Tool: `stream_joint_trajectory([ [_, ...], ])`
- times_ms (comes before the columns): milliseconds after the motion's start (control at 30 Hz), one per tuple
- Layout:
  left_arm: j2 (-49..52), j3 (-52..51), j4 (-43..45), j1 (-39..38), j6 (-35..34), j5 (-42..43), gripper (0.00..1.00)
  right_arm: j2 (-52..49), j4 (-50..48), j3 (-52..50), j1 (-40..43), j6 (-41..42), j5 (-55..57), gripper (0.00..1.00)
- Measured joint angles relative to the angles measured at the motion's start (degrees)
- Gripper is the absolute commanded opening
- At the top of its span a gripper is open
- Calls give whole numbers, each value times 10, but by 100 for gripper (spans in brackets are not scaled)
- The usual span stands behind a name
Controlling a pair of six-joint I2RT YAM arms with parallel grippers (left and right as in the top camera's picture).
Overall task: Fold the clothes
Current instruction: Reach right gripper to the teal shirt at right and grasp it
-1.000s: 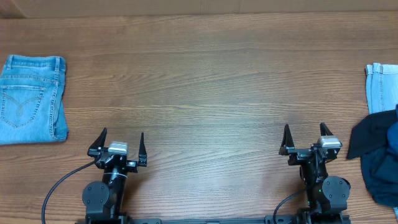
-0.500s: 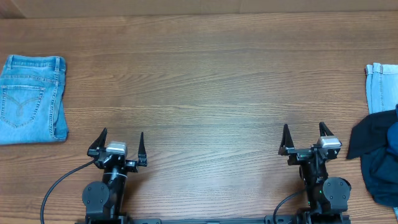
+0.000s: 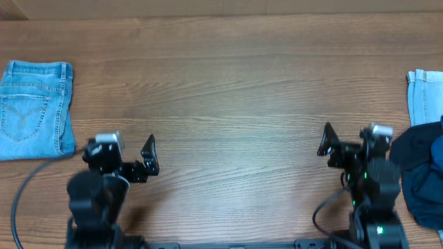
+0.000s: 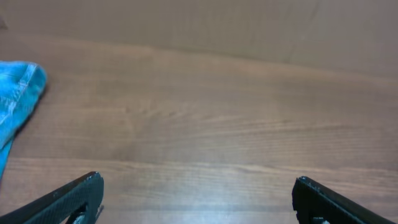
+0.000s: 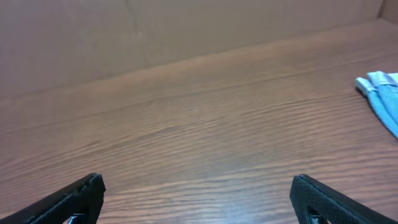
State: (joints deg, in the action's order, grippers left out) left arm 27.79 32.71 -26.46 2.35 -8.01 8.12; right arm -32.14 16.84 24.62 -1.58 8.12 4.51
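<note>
**Operator:** Report the position of the dark blue garment (image 3: 423,173).

**Technician:** It lies in a crumpled heap at the right edge of the table (image 3: 228,83) and is partly cut off by the overhead view. It sits just beside the right arm. Its far edge meets a light-blue denim piece (image 3: 423,97). Neither wrist view shows the dark garment.

**Operator:** Report the left gripper (image 3: 126,153).

**Technician:** Its jaws are spread wide with nothing between them. In the left wrist view, the two fingertips sit at the bottom corners with bare wood between them. The folded jeans (image 3: 34,111) lie to its left, apart from it, near the left edge of the table.

**Operator:** Report the right gripper (image 3: 346,142).

**Technician:** Its jaws are also spread wide and hold nothing. It points away from the robot over bare wood. In the right wrist view, a corner of the light-blue denim piece shows at the far right, well apart from the fingertips.

**Operator:** Is either gripper touching cloth?

**Technician:** No, neither gripper is in contact with any cloth.
</note>
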Motion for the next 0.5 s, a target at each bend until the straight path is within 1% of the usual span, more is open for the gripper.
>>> stream_joint_trajectory([
  [33, 28, 23, -25, 0, 0, 0, 100, -34, 31, 29, 0, 1, -7, 100],
  [67, 85, 90, -100, 0, 0, 7, 100, -87, 41, 70, 0, 2, -24, 100],
  [133, 153, 165, -158, 0, 0, 12, 100, -152, 46, 115, 0, 3, -63, 100],
  [200, 198, 211, -181, 0, 0, 13, 100, -178, 47, 130, 2, 17, -70, 100],
  [267, 209, 217, -181, 0, 0, 15, 100, -184, 72, 149, 35, 44, -37, 100],
  [300, 210, 218, -181, 0, 0, 15, 100, -185, 97, 168, 65, 54, -20, 100],
  [333, 210, 218, -180, 0, 0, 15, 100, -190, 122, 208, 129, 60, 6, 100],
  [400, 211, 218, -177, 0, 0, 15, 100, -205, 144, 269, 223, 58, 19, 100],
  [467, 215, 219, -173, 0, 0, 15, 100, -244, 144, 330, 348, 57, 31, 100],
  [500, 218, 219, -171, 0, 0, 15, 100, -280, 141, 352, 413, 57, 29, 100],
])
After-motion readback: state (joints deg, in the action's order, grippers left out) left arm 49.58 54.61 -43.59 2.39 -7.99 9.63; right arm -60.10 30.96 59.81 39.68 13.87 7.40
